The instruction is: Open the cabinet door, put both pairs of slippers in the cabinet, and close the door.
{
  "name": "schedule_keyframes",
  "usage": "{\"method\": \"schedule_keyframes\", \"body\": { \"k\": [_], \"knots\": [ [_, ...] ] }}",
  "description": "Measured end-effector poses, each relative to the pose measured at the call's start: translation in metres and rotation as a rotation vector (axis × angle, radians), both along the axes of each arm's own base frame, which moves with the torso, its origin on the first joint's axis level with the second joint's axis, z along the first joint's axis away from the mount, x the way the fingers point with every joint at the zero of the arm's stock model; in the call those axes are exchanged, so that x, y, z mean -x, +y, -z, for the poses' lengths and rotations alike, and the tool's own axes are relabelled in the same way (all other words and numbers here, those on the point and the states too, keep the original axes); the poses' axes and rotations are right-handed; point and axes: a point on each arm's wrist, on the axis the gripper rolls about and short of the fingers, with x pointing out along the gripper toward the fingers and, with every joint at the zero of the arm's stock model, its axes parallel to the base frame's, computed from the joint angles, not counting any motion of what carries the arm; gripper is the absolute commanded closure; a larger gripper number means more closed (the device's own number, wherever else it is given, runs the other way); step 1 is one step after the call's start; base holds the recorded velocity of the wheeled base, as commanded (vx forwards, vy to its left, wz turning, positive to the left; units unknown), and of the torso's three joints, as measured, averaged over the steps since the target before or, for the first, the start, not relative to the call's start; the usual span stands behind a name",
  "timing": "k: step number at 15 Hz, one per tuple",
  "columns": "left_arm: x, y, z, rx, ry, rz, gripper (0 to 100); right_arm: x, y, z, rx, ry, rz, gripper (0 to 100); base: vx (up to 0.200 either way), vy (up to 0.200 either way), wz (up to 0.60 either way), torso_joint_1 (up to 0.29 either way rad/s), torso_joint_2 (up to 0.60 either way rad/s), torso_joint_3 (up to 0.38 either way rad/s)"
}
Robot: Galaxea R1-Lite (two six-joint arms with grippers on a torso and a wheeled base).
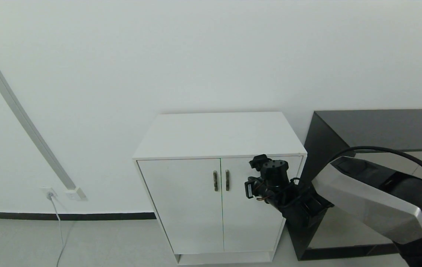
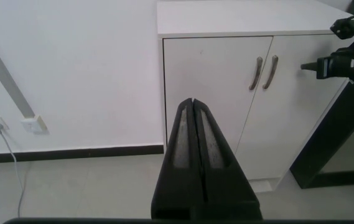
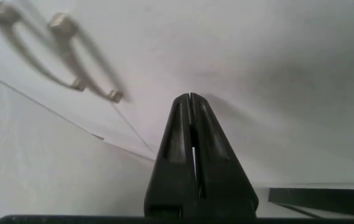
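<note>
The white cabinet (image 1: 218, 135) stands on the floor against the wall, both doors shut. The right tool (image 3: 192, 98), pressed closed and holding nothing, hangs close to the right door (image 1: 255, 218), near its handle (image 1: 227, 180). The left tool (image 2: 193, 102) is closed too, well back. The door looks light and rigid (swinging on side hinges, I'd guess), and that slim handle is the place to hook or pinch.

Handles (image 3: 61, 26) blurred in rt wrist view; black sideboard (image 1: 381, 126) cut off.
</note>
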Motion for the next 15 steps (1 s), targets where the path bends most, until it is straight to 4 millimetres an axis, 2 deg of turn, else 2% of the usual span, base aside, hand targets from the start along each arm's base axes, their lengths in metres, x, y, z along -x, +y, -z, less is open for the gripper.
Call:
{"method": "schedule_keyframes", "body": {
  "k": [2, 4, 9, 15],
  "knots": [
    [0.0, 0.0, 0.0, 0.0, 0.0, 0.0, 100, 0.016, -0.007, -0.005, -0.002, -0.005, -0.006, 100, 0.0, 0.0, 0.0, 0.0, 0.0, 0.0],
    [0.0, 0.0, 0.0, 0.001, 0.0, 0.0, 100, 0.033, -0.022, -0.016, -0.012, -0.021, 0.002, 100, 0.0, 0.0, 0.0, 0.0, 0.0, 0.0],
    [0.0, 0.0, 0.0, 0.002, 0.0, -0.001, 100, 0.083, -0.085, -0.051, -0.023, -0.031, 0.083, 100, 0.0, 0.0, 0.0, 0.0, 0.0, 0.0],
    [0.0, 0.0, 0.0, 0.002, 0.0, -0.002, 100, 0.142, -0.158, -0.086, -0.006, -0.066, 0.296, 100, 0.0, 0.0, 0.0, 0.0, 0.0, 0.0]
  ]
}}
